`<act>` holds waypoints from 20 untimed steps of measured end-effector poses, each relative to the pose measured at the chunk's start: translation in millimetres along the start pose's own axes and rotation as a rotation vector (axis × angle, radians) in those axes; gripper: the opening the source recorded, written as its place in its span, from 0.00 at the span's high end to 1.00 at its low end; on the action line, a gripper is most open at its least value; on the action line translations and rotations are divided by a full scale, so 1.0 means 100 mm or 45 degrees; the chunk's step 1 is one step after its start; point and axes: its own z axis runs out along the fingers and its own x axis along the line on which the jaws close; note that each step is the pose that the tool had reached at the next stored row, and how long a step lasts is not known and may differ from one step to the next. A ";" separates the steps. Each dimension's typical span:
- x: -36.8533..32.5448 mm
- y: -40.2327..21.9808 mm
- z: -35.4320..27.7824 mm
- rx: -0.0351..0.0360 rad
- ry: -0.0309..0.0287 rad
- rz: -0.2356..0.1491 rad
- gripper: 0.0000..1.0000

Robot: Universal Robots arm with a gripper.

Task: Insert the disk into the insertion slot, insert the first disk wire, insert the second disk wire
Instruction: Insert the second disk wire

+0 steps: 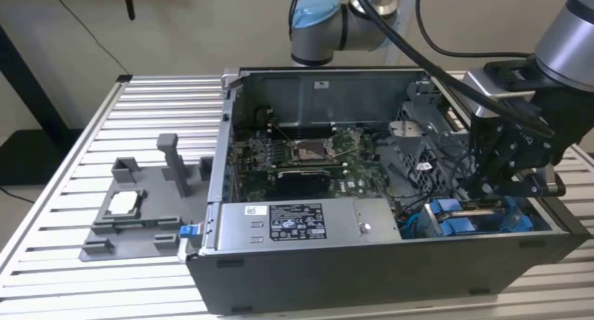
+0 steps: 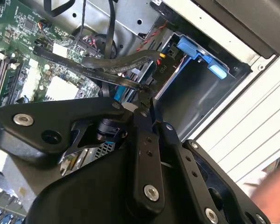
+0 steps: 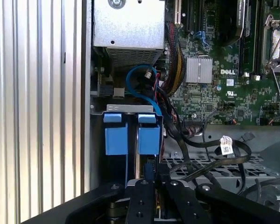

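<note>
Your gripper is down inside the open computer case, at the corner on the exterior view's right, right over the blue drive bays. In the second wrist view the black fingers come together on a thin flat black cable, so the claw looks clamped on that wire, just beside the insertion slot, the dark metal bay with blue plastic edges. Can't really tell if the disk sits in that bay from this angle, so I'll leave that.

In the first wrist view you get two blue plastic tabs side by side just past the gripper, with a blue cable looping above them and a bundle of black wires running next to the bays. The green motherboard sits in the middle of the case, and the grey power supply box is along the near wall in the exterior view.

Outside the case, on the slatted metal table, there's a grey holder with a small silver square chip in it, well apart from the gripper.
</note>
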 end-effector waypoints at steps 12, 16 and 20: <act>0.004 -0.039 0.043 -0.0149 -0.0043 0.001 0.84; 0.005 -0.044 0.052 -0.0269 -0.0122 0.002 0.84; 0.004 -0.052 0.057 -0.0270 -0.0164 0.002 0.84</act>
